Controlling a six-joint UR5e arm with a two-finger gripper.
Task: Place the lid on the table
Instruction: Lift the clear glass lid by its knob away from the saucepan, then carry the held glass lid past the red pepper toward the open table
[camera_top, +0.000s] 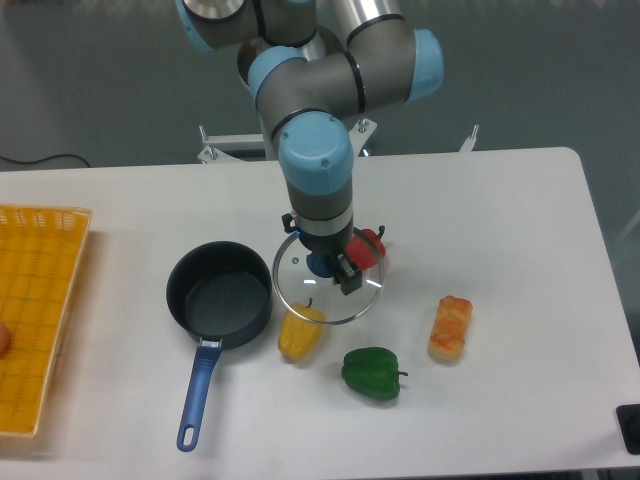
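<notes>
**Operator:** Which step are you seeing?

**Inspector:** Carry phase. Your gripper (325, 264) is clamped on the blue knob of the lid (329, 283), which hangs level above the table (500, 210), clear of the pan (219, 295) at its 9 o'clock.

**Operator:** Can I lower it here?

**Inspector:** I judge not. The lid overlaps the red pepper (368, 247) at its 1 o'clock and the yellow pepper (300, 333) at its 7 o'clock. The green pepper (373, 373) lies near at 5 o'clock, the bread (450, 328) at 4. You need bare tabletop; the open stretch toward 2 o'clock looks suitable. Descend, then release.
</notes>
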